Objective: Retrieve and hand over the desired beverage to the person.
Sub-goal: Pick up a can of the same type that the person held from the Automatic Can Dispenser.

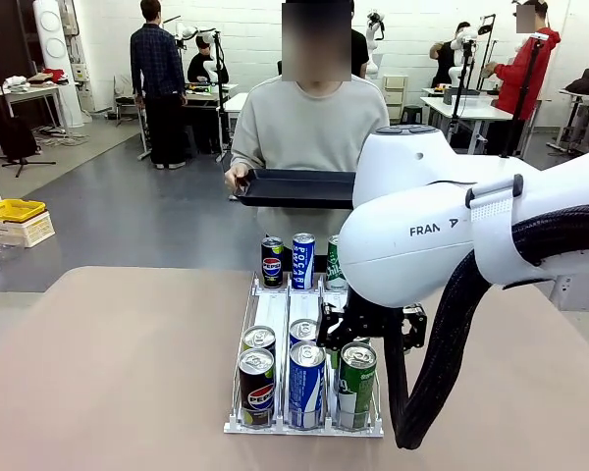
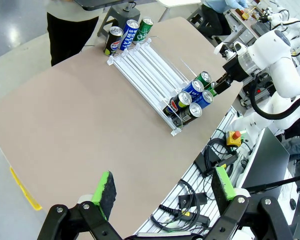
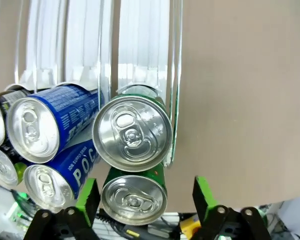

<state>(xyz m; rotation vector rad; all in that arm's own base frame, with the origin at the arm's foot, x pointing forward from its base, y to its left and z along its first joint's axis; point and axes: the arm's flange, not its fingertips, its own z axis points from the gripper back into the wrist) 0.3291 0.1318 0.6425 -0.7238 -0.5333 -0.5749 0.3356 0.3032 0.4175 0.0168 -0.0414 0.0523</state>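
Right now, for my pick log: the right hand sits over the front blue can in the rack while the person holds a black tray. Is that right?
Not blue: the right wrist view shows the right hand over the front green can. The person does hold a black tray.

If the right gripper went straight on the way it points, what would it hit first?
Most likely the top of the front green can in the rack's right lane, framed between the right gripper's open fingers. The second green can behind rises higher, so depth is unsure.
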